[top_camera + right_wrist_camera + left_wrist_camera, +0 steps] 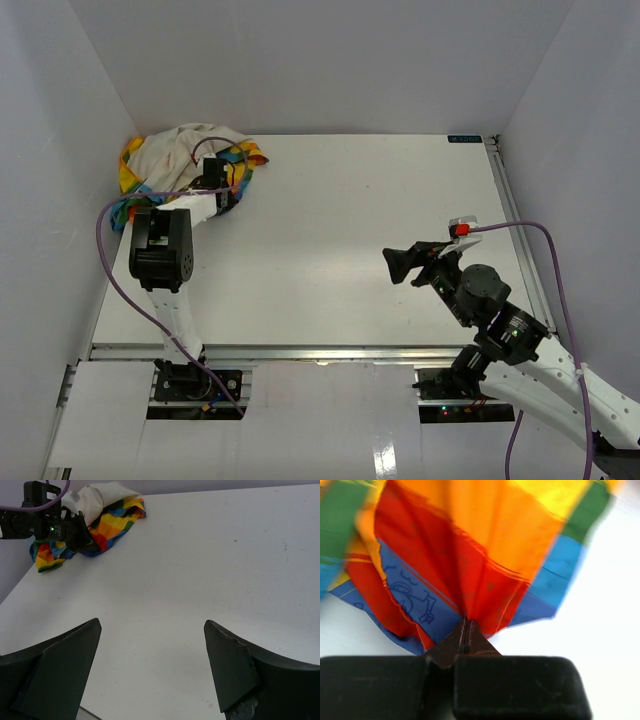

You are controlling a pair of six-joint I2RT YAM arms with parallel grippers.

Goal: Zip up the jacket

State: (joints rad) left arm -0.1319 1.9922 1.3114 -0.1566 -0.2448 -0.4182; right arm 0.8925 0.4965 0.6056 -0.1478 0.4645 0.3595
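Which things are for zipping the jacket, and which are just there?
For the job:
- the jacket, bunched in the far left corner
- the left gripper, shut on its fabric
- the right gripper, open, holding nothing

Just there:
- the table
- the back wall

No readable text, labels or numbers

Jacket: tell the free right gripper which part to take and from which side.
Probably the rainbow hem that sticks out at the right of the jacket, coming in low from the right over the table. The left gripper is shut on a fold at the near side, and walls close off the rest; the right gripper is open.
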